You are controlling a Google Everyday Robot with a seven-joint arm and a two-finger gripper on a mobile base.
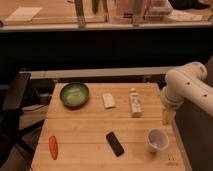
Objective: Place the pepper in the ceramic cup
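A red-orange pepper [53,147] lies on the wooden table [85,125] near its front left corner. A white ceramic cup [157,139] stands upright near the front right corner, mouth open and nothing showing inside. My white arm [187,87] comes in from the right edge. My gripper [167,117] hangs at the table's right edge, just above and behind the cup, far from the pepper. It holds nothing that I can see.
A green bowl [74,94] sits at the back left. A small white packet [108,100] and a white bottle lying flat [134,102] are at the back middle. A black rectangular object [115,143] lies between pepper and cup. A dark chair [15,92] stands left.
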